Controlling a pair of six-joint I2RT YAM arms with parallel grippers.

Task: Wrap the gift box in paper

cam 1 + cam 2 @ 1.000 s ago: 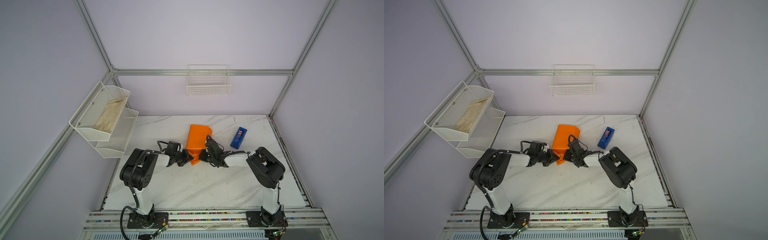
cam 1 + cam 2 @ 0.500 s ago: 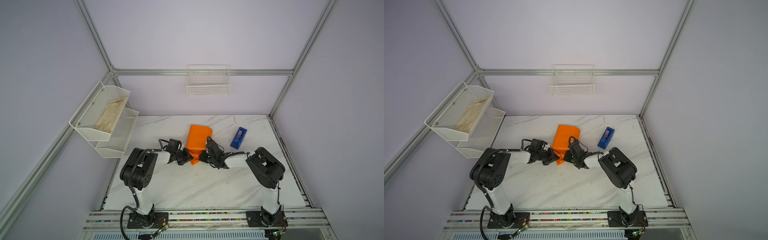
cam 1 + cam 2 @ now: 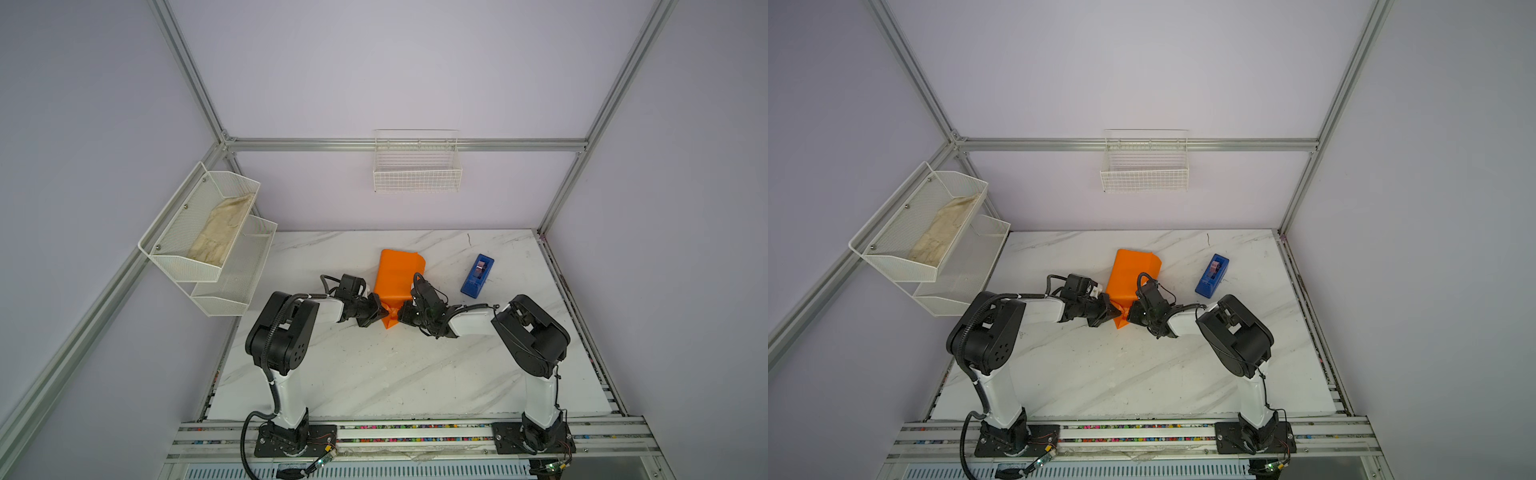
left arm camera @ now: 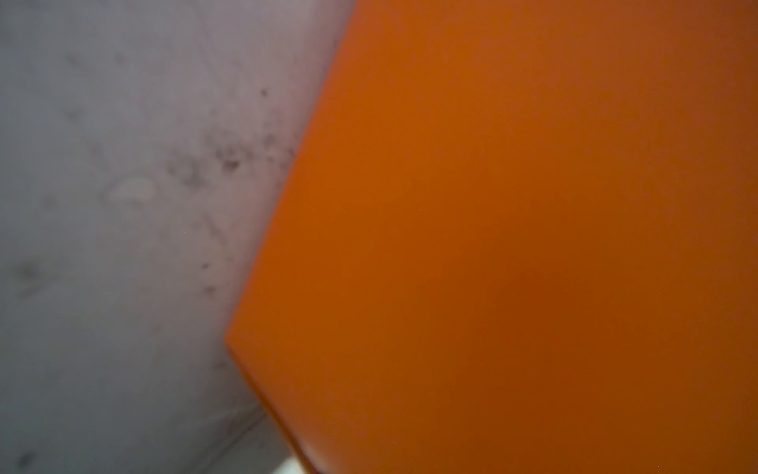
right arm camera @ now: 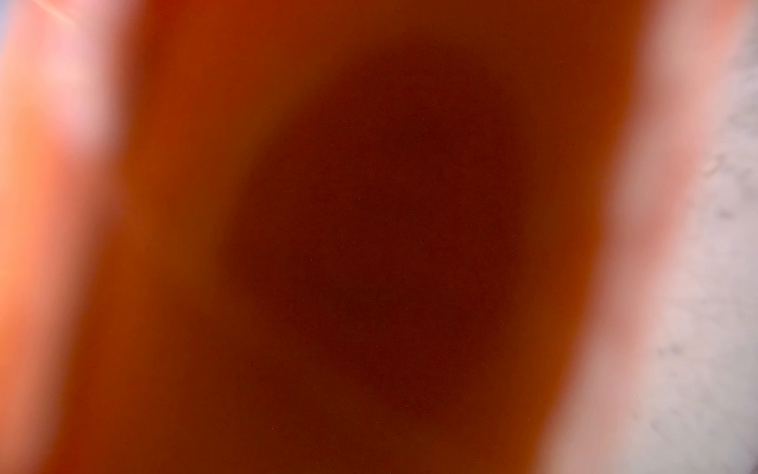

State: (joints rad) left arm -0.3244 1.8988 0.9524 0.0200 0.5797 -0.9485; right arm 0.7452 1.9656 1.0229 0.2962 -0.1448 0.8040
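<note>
**Q:** Where is the gift box?
**A:** It does not show. The paper [image 3: 397, 274] lies folded as a long orange parcel near the middle of the surface [image 3: 374, 374], with one far corner slightly curled. The gift box is judged to sit inside, hidden by the folds.

**Q:** Why do both arms meet at the near end?
**A:** There the paper narrows to a pointed flap. The left end effector [image 3: 378, 311] and the right end effector [image 3: 400, 312] flank that flap from opposite sides, tips close together. The likely purpose is to press the end fold flat so that it takes a crease.

**Q:** What state are the end effectors in?
**A:** Both are closed, fingers together. Whether paper is pinched between them cannot be told. The left wrist view shows only an orange face and edge close up, and the right wrist view shows an orange blur.

**Q:** How are the arms posed?
**A:** Each upper link rises from the base rail, and each forearm runs low and inward toward the parcel. The blue tape dispenser [image 3: 477, 276] stands apart, right of the parcel, with nothing touching it.
</note>
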